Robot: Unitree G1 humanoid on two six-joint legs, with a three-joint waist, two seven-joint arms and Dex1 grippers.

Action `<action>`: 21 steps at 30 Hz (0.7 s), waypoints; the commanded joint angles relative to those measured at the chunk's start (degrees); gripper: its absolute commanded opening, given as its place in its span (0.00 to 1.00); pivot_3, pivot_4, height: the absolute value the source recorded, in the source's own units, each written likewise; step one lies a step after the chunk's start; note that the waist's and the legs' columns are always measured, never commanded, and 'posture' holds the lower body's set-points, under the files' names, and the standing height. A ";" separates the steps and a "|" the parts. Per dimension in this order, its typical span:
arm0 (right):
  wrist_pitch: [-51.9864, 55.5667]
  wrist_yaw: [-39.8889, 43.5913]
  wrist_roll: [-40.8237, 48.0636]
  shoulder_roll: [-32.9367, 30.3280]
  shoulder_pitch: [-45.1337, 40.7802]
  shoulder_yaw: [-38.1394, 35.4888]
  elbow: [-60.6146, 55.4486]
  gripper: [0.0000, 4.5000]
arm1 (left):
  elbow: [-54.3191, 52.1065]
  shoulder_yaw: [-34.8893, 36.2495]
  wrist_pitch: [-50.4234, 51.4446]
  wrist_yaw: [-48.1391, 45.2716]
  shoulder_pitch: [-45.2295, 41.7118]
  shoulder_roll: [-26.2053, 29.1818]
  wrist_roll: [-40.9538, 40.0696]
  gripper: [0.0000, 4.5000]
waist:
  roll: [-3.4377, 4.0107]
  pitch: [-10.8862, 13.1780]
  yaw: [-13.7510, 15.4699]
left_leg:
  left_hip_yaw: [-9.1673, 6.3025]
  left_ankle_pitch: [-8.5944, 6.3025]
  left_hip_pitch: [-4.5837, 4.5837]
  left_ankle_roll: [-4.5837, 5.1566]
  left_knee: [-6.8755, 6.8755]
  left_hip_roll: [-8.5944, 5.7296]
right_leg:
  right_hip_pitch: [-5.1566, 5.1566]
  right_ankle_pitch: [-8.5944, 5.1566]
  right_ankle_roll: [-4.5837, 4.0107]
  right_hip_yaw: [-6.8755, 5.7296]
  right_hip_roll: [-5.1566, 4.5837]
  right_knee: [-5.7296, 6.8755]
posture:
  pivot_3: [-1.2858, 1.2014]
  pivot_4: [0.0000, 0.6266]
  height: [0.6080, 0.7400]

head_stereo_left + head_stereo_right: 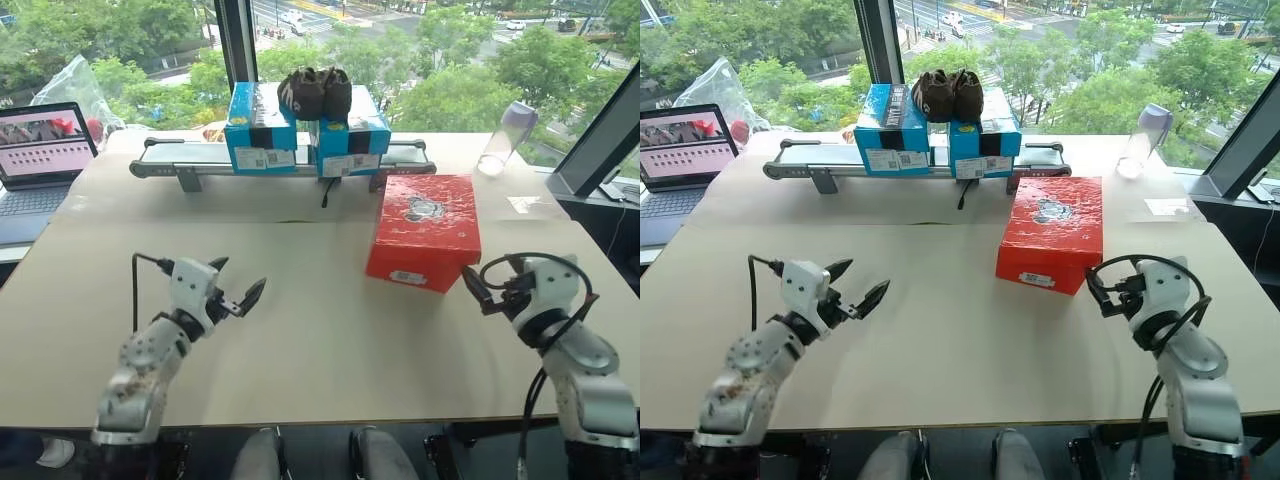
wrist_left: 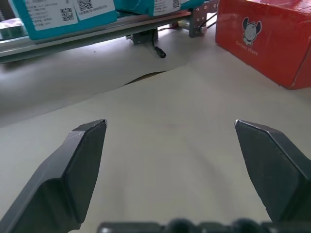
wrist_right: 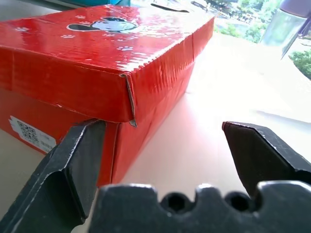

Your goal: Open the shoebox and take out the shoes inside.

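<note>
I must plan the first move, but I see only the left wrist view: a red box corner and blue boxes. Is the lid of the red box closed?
Observer: Yes, the shoebox lid lies flat and shut, as the head views show.
Operator: Where is the right tool?
Observer: The right tool is open, level with the box's near corner, not touching it.
Operator: Is something on the blue boxes?
Observer: A dark brown pair of shoes sits on top of the two blue boxes.
Operator: Anything else near?
Observer: A laptop stands open at the table's left edge.
</note>
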 commanded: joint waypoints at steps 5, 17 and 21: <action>6.40 13.44 6.48 -11.07 3.03 -3.17 -1.46 0.98 | -4.33 4.63 10.81 -7.14 -5.96 8.30 -10.36 1.00 | -0.03 0.02 -0.06 | 0.03 0.28 -0.12 0.58 -0.06 -0.02 | -0.04 -0.16 0.23 0.10 0.02 -0.06 | 0.52 0.24 1.00; 9.56 25.71 9.24 -26.15 0.01 -8.46 7.21 0.98 | -4.85 7.82 17.45 -10.95 -17.74 17.04 -17.86 1.00 | -0.16 0.09 0.14 | 0.01 0.06 -0.08 0.64 0.19 -0.15 | 0.08 -0.38 0.32 0.15 -0.03 -0.02 | 0.52 0.24 1.00; 8.42 24.73 8.52 -25.86 -3.79 -7.84 8.45 0.98 | -4.01 7.28 17.96 -8.68 -22.76 15.92 -17.97 1.00 | -0.16 0.09 0.09 | 0.00 0.06 -0.05 0.64 0.19 -0.16 | 0.12 -0.33 0.32 0.16 0.00 0.00 | 0.52 0.24 1.00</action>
